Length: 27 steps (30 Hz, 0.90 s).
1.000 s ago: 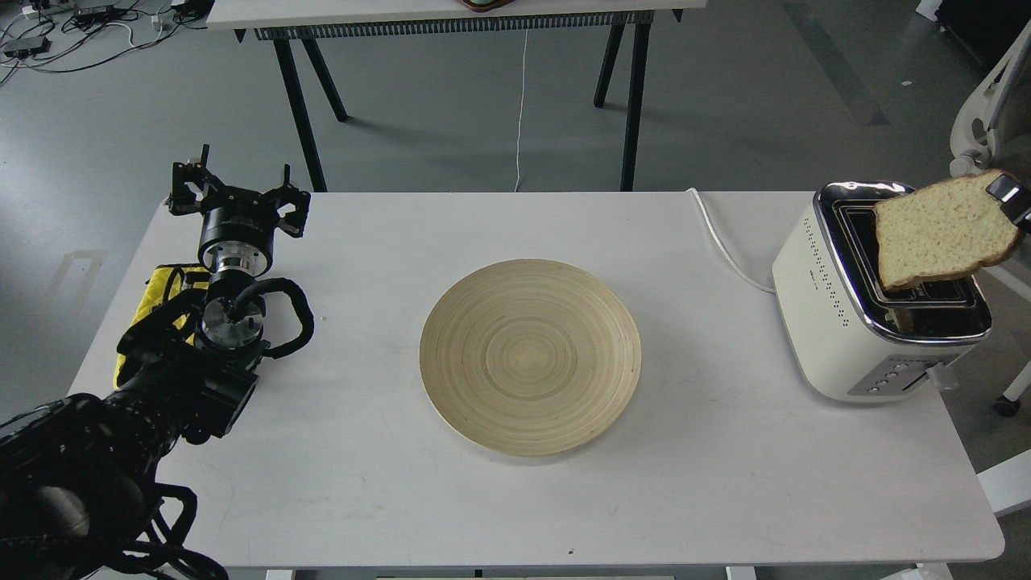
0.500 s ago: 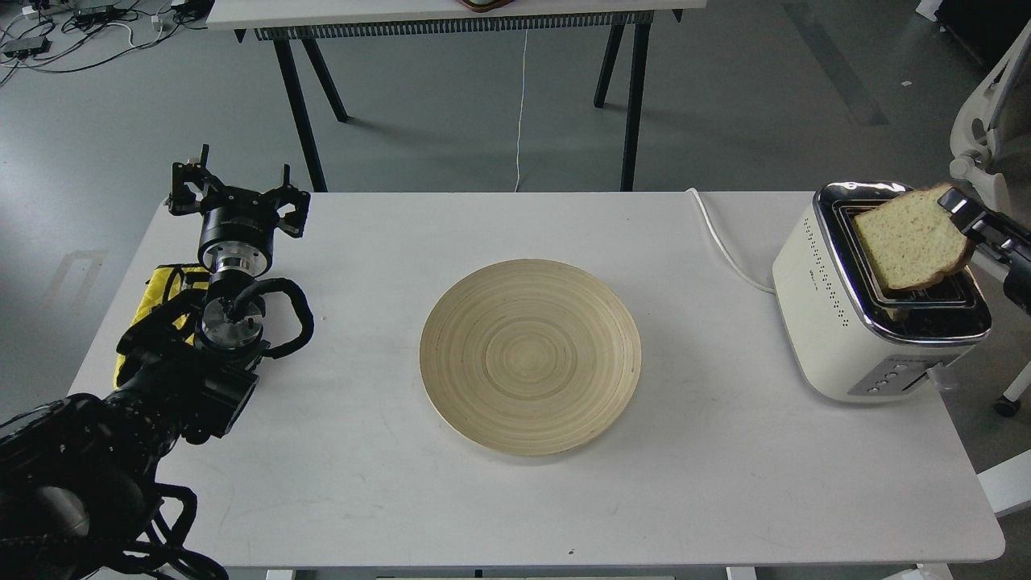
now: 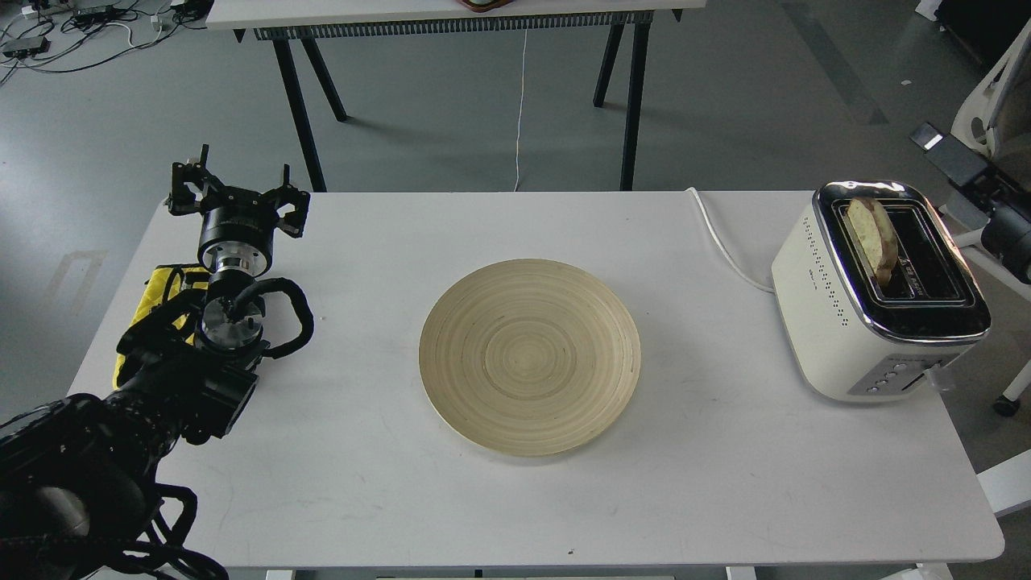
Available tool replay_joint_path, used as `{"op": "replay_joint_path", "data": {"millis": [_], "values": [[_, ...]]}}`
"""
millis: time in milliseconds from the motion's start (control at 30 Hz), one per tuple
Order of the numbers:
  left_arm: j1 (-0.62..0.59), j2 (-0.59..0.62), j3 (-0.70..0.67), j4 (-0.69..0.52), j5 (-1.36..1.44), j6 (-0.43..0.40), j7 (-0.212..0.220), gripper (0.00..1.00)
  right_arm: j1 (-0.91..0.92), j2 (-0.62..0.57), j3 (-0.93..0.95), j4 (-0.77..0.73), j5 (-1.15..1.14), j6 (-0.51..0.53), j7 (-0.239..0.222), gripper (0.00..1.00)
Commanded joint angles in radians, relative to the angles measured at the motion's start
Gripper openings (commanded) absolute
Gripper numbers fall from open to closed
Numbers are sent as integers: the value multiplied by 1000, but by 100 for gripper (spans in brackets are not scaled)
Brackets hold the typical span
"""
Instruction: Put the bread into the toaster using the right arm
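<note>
The bread [image 3: 871, 239] stands on edge in the left slot of the cream-white toaster [image 3: 838, 322], its top sticking up above the chrome top. The toaster stands at the table's right end. My right gripper [image 3: 934, 143] is lifted up and to the right of the toaster, apart from the bread and holding nothing; only one slim black finger shows clearly. My left gripper [image 3: 238, 184] rests at the table's far left with its fingers spread and empty.
A round bamboo plate [image 3: 530, 356] lies in the middle of the white table [image 3: 725, 483]. The toaster's white cord [image 3: 721, 242] runs off the back edge. A yellow cloth [image 3: 155, 300] lies under my left arm. A white chair [image 3: 987, 105] stands at the right.
The bread went from tilted above the toaster in my right gripper down into the left slot. My right gripper let go and drew back up and to the right. The left arm is still.
</note>
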Motion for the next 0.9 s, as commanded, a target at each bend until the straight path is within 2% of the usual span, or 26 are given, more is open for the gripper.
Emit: {"op": "replay_joint_path", "data": {"millis": [0,167,267,300,400,633,867], "values": [[0,0,0,0,0,0,0,100,-2,39,62,83,230,-2,3,99],[0,0,0,0,0,0,0,100,-7,225,142,76,340,-25,7,99],[0,0,0,0,0,0,0,100,-28,343,171,54,341,-32,30,99],[0,0,0,0,0,0,0,100,-42,383,179,42,343,-32,55,99],[0,0,0,0,0,0,0,100,-88,516,223,5,347,-25,169,99],[0,0,0,0,0,0,0,100,-120,783,369,-205,377,4,169,99],[0,0,0,0,0,0,0,100,-126,820,375,-210,383,18,169,99]]}}
